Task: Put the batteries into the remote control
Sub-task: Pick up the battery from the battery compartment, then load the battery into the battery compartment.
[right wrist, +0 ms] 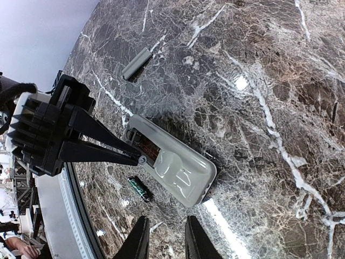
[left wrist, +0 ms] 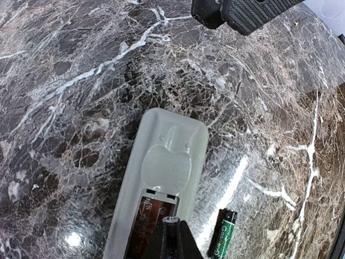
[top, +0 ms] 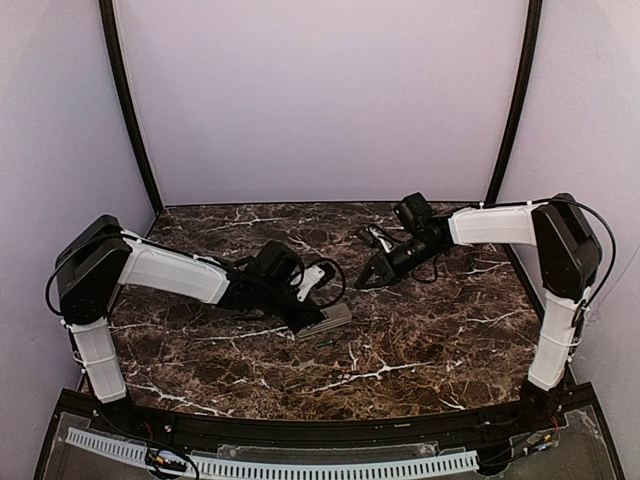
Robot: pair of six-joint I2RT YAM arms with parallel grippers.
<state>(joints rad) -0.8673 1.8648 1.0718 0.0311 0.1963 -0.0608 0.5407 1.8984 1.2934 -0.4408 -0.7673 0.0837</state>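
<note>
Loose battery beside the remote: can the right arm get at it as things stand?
Probably yes. The loose battery lies bare on the table just ahead of the open right gripper; only the left gripper, at the remote control, crowds it.

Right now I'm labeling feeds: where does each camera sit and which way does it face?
Top: above and behind the bases, looking down on the table; left arm, right arm and remote show.
Left wrist: faces down past its jaws, shut on a battery, at the remote and a loose battery.
Right wrist: faces down toward the left arm; its open jaws show at bottom.
Shared: both wrist views show remote and loose battery.
</note>
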